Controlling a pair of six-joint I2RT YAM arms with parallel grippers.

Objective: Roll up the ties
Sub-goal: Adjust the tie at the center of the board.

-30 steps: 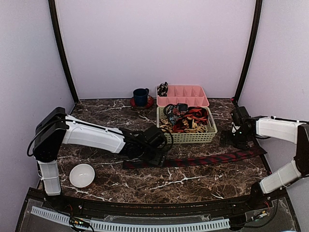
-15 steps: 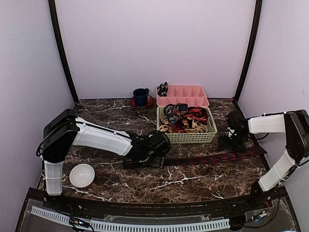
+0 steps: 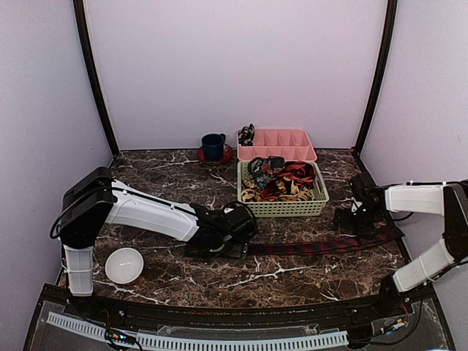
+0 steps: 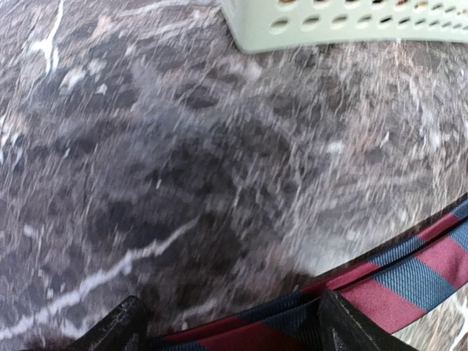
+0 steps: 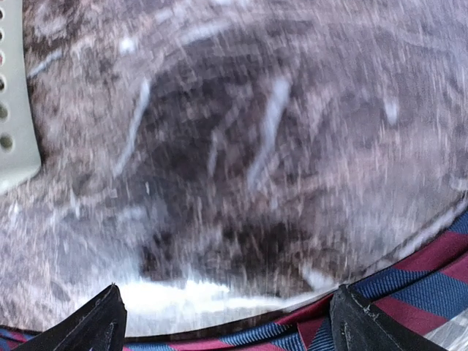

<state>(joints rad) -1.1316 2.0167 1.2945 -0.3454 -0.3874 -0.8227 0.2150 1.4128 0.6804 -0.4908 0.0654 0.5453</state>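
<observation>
Striped tie (image 3: 322, 246) flat on worktop (image 3: 168, 175), in front of basket (image 3: 287, 208). Left end effector (image 3: 219, 247) wide open astride one end, gripping nothing; right end effector (image 3: 360, 221) likewise at other end. Fabric soft, light, slippery: pinch tip.

One striped tie (image 3: 314, 247), one green basket (image 3: 285, 208), one pink tray (image 3: 278, 155), one mug (image 3: 213, 145), one bowl (image 3: 123, 265)
</observation>
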